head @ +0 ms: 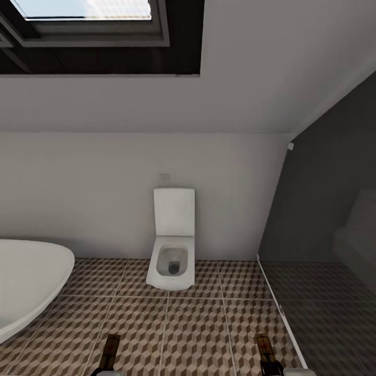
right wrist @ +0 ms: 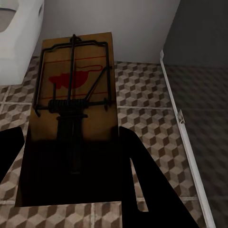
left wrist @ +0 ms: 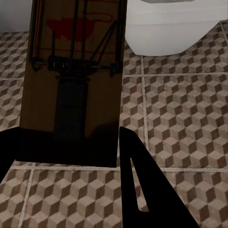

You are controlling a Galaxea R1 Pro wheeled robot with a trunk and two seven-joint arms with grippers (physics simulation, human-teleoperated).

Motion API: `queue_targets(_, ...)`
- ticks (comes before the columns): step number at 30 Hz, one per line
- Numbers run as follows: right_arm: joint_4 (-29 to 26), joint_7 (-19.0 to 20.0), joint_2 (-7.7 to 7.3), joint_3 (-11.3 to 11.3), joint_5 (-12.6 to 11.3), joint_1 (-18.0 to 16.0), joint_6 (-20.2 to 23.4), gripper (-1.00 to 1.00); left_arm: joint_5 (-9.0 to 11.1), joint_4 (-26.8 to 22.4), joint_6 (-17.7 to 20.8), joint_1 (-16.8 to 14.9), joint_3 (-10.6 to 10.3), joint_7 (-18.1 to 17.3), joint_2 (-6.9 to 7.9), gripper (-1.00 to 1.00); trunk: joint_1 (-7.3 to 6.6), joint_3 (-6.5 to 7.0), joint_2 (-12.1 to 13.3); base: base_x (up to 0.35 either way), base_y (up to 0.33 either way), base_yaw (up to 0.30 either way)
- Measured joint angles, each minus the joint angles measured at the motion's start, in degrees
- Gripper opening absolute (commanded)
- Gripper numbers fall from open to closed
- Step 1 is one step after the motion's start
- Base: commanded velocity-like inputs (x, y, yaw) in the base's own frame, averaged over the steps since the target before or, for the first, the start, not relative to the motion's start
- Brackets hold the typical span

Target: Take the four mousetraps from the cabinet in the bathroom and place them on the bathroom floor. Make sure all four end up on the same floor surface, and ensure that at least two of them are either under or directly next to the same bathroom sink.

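My left gripper [left wrist: 69, 142] is shut on a mousetrap [left wrist: 73, 80], a brown wooden slab with a black wire spring and a red mouse print, held above the bathroom floor [left wrist: 185, 109]. My right gripper [right wrist: 71, 142] is shut on a second mousetrap [right wrist: 73, 114] of the same kind. In the head view both mousetraps poke up from the bottom edge, one at the left [head: 110, 351] and one at the right [head: 265, 351], over the cube-patterned bathroom floor [head: 193, 324]. The bathroom sink and the cabinet are out of view.
A white toilet [head: 172, 250] stands against the far wall straight ahead. The white bathtub's rim [head: 31, 277] juts in from the left. A dark glass shower screen [head: 318, 230] with a pale floor rail [head: 277, 308] closes off the right. Open tiles lie between them.
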Motion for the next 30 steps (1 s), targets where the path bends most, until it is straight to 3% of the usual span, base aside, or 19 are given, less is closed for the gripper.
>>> queue_targets(18, 0.1, 0.0, 0.07, 0.0, 0.0, 0.0, 0.4, -1.0, 0.0, -0.2, 1.2, 0.0, 0.2, 0.1, 0.09, -1.0, 0.0, 0.0, 0.0, 0.0, 0.0, 0.0)
queue_targets(20, 0.1, -0.3, 0.21, 0.0, 0.1, 0.0, 1.2, -1.0, 0.1, -0.3, 6.0, 0.0, 0.4, 0.1, 0.23, -1.0, 0.0, 0.0, 0.0, 0.0, 0.0, 0.0)
queue_targets(22, -0.3, -0.7, 0.27, 0.0, 0.1, 0.0, 3.2, -1.0, 0.0, -1.0, 13.0, 0.0, 0.4, 0.2, 0.42, -1.0, 0.0, 0.0, 0.0, 0.0, 0.0, 0.0)
queue_targets(23, -0.8, -1.2, 0.3, 0.0, 0.1, -0.1, 5.5, -1.0, -0.1, -2.2, 18.6, 0.0, 0.5, 0.3, 0.66, -1.0, 0.0, 0.0, 0.0, 0.0, 0.0, 0.0)
queue_targets(25, -3.5, -2.2, 0.32, 0.0, 0.1, -0.6, 11.5, -1.0, -0.4, -7.4, 30.1, -0.2, 0.5, 0.9, 1.38, -1.0, 0.01, 0.01, 0.0, 0.0, 0.0, 0.0)
queue_targets(26, -4.5, -2.4, 0.33, 0.0, 0.1, -0.9, 13.2, -1.0, -0.4, -9.3, 32.9, -0.2, 0.6, 1.4, 1.72, -1.0, 0.0, 0.01, 0.0, 0.0, 0.0, 0.0)
queue_targets(28, -9.3, -2.8, 0.35, 0.0, 0.2, -2.3, 19.7, -1.0, -0.7, -17.3, 42.9, -0.4, 0.6, 5.2, 3.15, -1.0, 0.01, 0.02, 0.0, 0.0, 0.0, 0.0)
queue_targets(30, -13.0, -3.1, 0.4, 0.1, 0.2, -3.6, 24.4, -1.0, -0.7, -23.7, 49.6, -0.6, 0.7, 9.3, 4.04, -1.0, 0.0, 0.03, 0.0, 0.0, 0.0, 0.0)
